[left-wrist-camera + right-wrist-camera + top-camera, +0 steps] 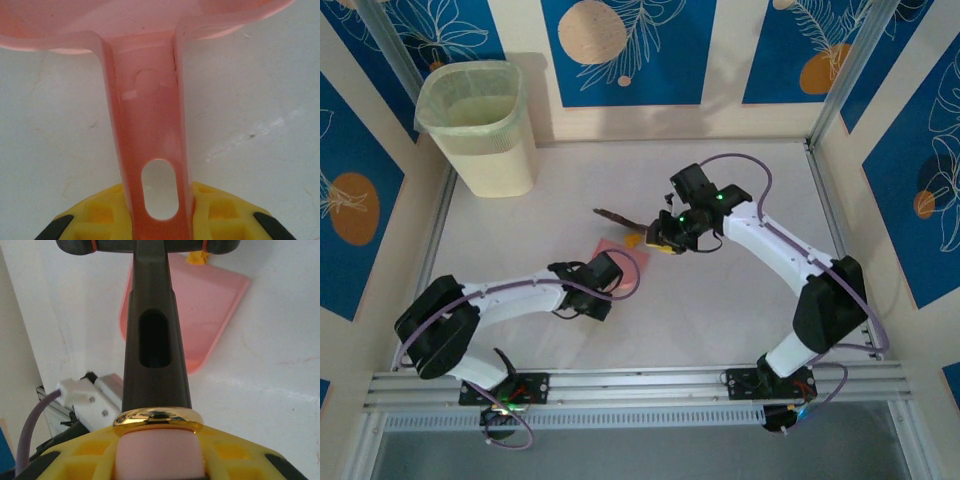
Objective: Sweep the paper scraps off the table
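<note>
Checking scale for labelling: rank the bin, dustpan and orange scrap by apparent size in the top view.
1. bin
2. dustpan, partly hidden
3. orange scrap, clearly smallest

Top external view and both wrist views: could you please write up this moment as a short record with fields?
left gripper: shut on the dustpan handle
right gripper: shut on the brush handle
dustpan: pink, next to the brush head
orange paper scrap: by the brush head, at the dustpan's edge
table: pale, walled by patterned panels
bin: lined, far left corner
</note>
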Robot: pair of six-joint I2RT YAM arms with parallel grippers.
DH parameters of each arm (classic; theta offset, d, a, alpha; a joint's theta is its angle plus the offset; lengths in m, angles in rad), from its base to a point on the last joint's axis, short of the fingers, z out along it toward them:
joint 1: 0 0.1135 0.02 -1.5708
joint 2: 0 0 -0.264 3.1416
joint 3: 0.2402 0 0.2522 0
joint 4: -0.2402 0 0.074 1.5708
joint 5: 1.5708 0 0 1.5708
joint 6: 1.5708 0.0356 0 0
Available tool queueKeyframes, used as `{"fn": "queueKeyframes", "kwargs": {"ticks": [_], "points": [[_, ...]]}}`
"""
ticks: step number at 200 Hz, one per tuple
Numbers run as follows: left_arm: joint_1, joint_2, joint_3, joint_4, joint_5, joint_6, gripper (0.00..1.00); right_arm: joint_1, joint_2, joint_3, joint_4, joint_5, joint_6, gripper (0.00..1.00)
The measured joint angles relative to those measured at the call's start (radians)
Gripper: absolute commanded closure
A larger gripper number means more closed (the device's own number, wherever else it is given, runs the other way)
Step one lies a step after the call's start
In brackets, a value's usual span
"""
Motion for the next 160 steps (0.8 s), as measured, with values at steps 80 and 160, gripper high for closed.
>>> {"fn": "queueKeyframes", "kwargs": {"ticks": [80, 160], "points": [[0.005, 0.02, 0.0, 0.004, -0.01, 0.0, 1.0, 0.037, -0.156, -0.209, 0.073, -0.098, 0.083, 1.0], [0.022, 0.02, 0.0, 0.011, -0.005, 0.0, 1.0, 0.018, -0.309, -0.282, 0.099, -0.211, 0.15, 1.0]]}}
